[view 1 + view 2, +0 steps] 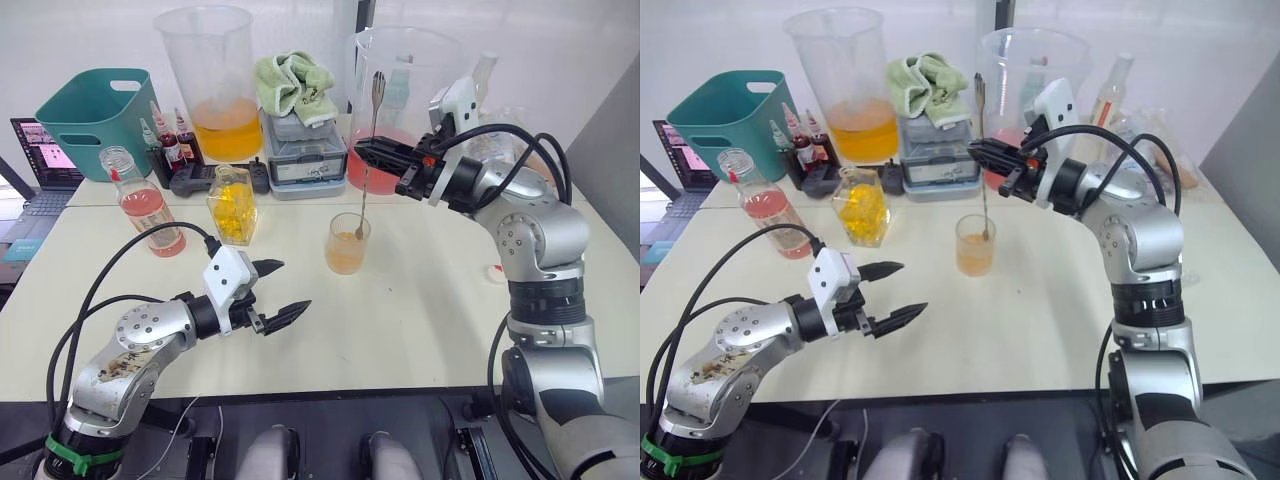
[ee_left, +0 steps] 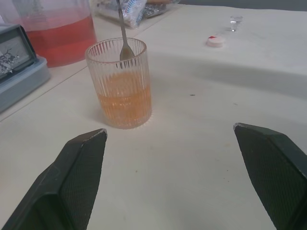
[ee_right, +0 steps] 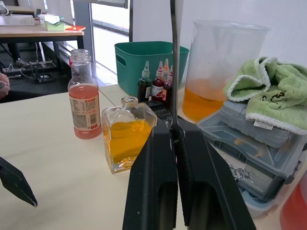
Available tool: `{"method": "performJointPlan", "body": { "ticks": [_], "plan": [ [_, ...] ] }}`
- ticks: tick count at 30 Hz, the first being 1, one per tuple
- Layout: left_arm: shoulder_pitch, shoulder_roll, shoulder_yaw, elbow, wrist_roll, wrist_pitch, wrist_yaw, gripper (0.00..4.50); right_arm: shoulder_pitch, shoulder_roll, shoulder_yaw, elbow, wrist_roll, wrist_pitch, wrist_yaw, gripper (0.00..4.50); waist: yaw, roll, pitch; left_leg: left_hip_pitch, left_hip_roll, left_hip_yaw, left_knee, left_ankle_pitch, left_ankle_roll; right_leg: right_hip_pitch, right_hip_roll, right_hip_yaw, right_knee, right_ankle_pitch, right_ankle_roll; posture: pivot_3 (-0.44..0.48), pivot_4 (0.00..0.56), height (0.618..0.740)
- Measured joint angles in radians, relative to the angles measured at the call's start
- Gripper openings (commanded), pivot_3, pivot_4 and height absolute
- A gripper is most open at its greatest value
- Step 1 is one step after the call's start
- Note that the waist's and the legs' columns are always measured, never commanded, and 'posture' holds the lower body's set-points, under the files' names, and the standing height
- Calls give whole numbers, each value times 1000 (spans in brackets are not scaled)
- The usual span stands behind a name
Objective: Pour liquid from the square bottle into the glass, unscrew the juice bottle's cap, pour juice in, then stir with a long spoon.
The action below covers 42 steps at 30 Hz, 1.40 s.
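The glass (image 1: 347, 243) stands mid-table, about half full of orange liquid. The long spoon (image 1: 369, 150) hangs upright over it, its small bowl (image 2: 125, 51) just inside the rim. My right gripper (image 1: 362, 150) is shut on the spoon's stem (image 3: 174, 62), high above the glass. My left gripper (image 1: 293, 285) hovers open and empty near the front edge, left of the glass (image 2: 121, 81). Behind it are the square bottle (image 1: 232, 205), with yellow contents, and the capless juice bottle (image 1: 150, 205). The white cap (image 2: 214, 41) lies on the table to the right.
Along the back stand a teal basket (image 1: 95, 110), dropper bottles (image 1: 165, 140), a beaker of orange liquid (image 1: 215, 80), a grey case (image 1: 305, 155) under a green towel (image 1: 293, 80), and a beaker of pink liquid (image 1: 400, 90). A laptop (image 1: 35, 160) sits far left.
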Motion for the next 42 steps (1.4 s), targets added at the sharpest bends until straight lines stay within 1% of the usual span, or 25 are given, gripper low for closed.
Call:
{"method": "performJointPlan", "body": {
  "ticks": [3, 6, 15, 20, 23, 25, 27, 29, 30, 32, 34, 37, 42],
  "plan": [
    [-9, -8, -4, 6, 3, -1, 0, 4476, -12, -11, -4, -3, 17, 43, -3, 0, -1, 0, 0, 0, 0, 0, 0, 0, 0, 0, 0, 0, 0, 0, 0, 0, 150, 736],
    [-11, -12, -8, 19, 4, -4, 0, 4476, -53, -10, -28, -2, 48, 90, -19, 0, -2, 0, 0, 0, 0, 0, 0, 0, 0, 0, 0, 0, 0, 0, 0, 0, 150, 736],
    [-14, -6, 2, 55, 24, -72, -23, 4476, -163, -6, -145, 14, 193, 232, -94, 0, 0, 0, 0, 0, 0, 0, 0, 0, 0, 0, 0, 0, 0, 0, 0, 0, 150, 736],
    [-15, -7, 19, 76, 14, -88, -41, 4476, -225, -81, -176, 59, 245, 369, -112, 0, 0, 0, 0, 0, 0, 0, 0, 0, 0, 0, -1, 0, -1, 0, 0, 0, 150, 736],
    [-24, -7, 44, 82, -16, -91, -60, 4476, -270, -158, -176, 99, 251, 503, -140, 0, 0, 0, 0, -1, 0, 0, 0, 0, 0, -1, -1, 0, -1, 0, 0, 0, 150, 736],
    [-30, -7, 55, 82, -37, -92, -68, 4476, -311, -200, -166, 156, 235, 601, -179, 0, -1, 0, 0, -2, 0, 1, 0, 0, 0, -2, -2, 0, -1, 0, -1, 0, 150, 736],
    [-26, -8, 65, 82, -42, -104, -77, 4476, -362, -252, -128, 236, 211, 702, -191, 0, -1, 0, 0, -4, 0, 1, 0, 0, 0, -5, -2, 1, -1, 0, -1, 0, 150, 736],
    [-15, -8, 80, 82, -42, -126, -84, 4476, -393, -295, -80, 289, 198, 769, -169, 0, -2, 0, 0, -7, 0, 3, 0, 0, 0, -10, -2, 2, 0, 1, -2, 0, 150, 736],
    [-8, -8, 89, 83, -41, -139, -88, 4476, -408, -333, -15, 324, 184, 805, -140, 0, -2, 0, 0, -8, 1, 3, 0, 0, 1, -11, -2, 2, 0, 1, -3, 0, 150, 736],
    [8, -7, 96, 84, -39, -164, -94, 4476, -417, -372, 82, 372, 151, 846, -105, 0, -3, 0, 0, -8, 1, 3, -1, 0, 1, -11, -2, 2, 0, 1, -3, 0, 150, 736],
    [28, -7, 104, 87, -34, -185, -101, 4476, -414, -372, 163, 437, 120, 878, -84, 0, -6, 0, 0, -8, 1, 4, -1, 0, 1, -11, -2, 2, 0, 1, -3, 0, 150, 736],
    [42, -7, 107, 85, -34, -201, -102, 4476, -393, -344, 228, 527, 73, 883, -72, 0, -9, 0, 0, -9, 1, 4, -1, 0, 1, -12, -2, 2, 0, 1, -3, 0, 150, 736],
    [113, 3, 125, 49, -33, -206, -89, 4476, -376, -309, 337, 644, -44, 777, -36, 0, -11, 0, 0, -9, 0, 4, -1, 0, 1, -12, -2, 2, 1, 1, -2, 0, 150, 736]
  ]
}}
